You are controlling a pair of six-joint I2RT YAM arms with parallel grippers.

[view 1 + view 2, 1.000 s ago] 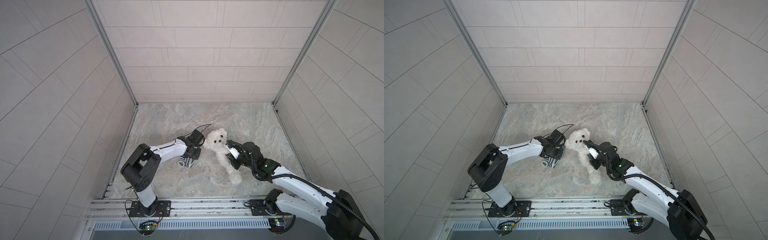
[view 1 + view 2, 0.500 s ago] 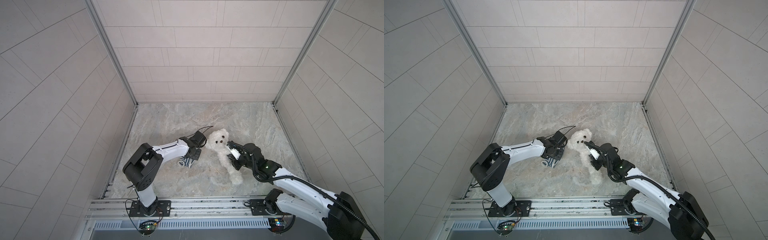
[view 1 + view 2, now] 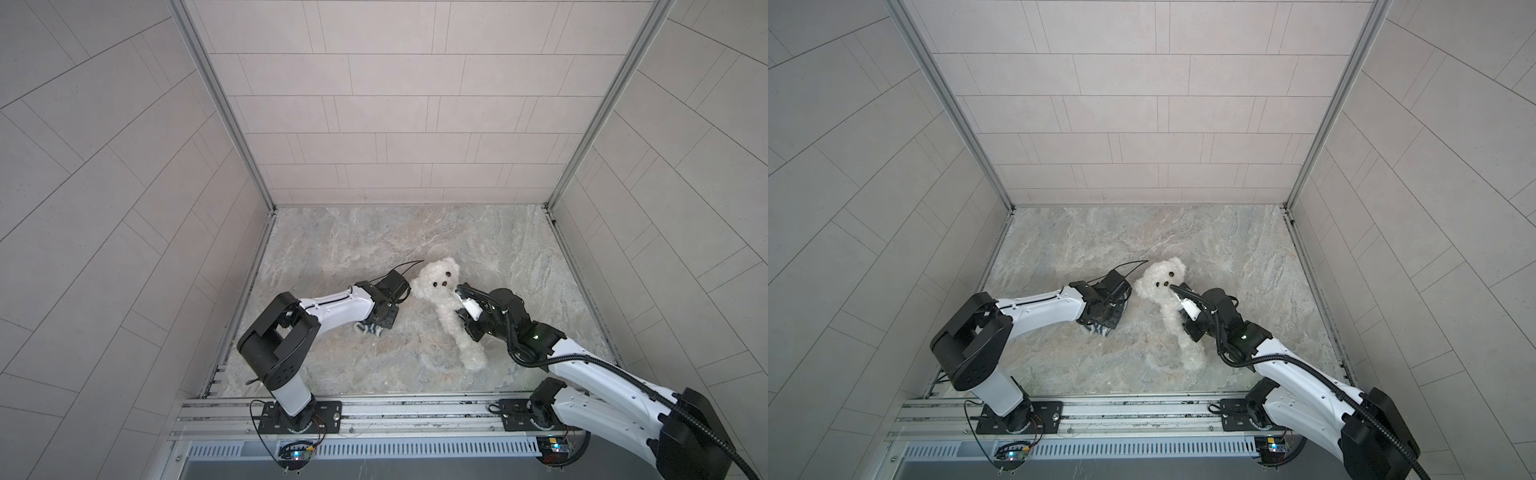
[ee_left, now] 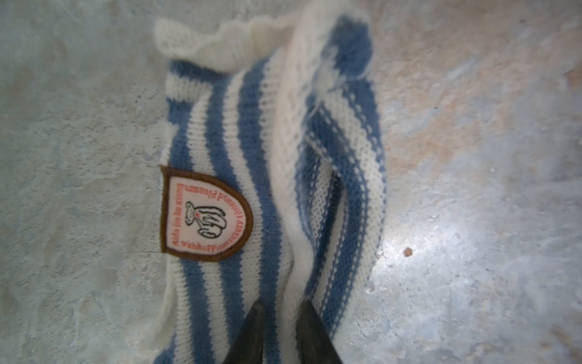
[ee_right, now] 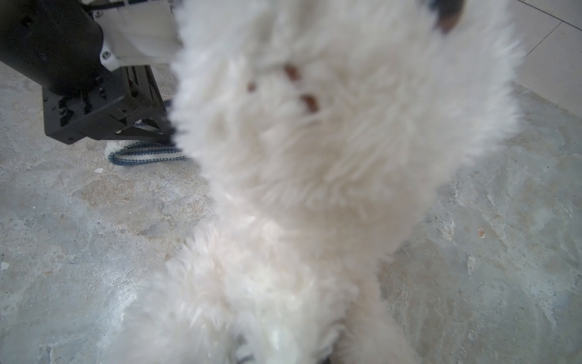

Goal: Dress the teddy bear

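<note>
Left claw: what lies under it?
The striped shirt lies on the floor under the left claw, whose tips straddle a white fold. In both top views the claw covers most of the shirt. Whether the fold is gripped cannot be told.

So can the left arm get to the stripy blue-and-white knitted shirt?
Probably yes. The left arm is right over the blue-and-white striped knitted shirt, with its jaws either side of a white fold and nothing in the way.

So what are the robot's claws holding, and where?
Right gripper holds the teddy bear at its middle. Left gripper straddles a white fold of the striped shirt; grip cannot be told.
</note>
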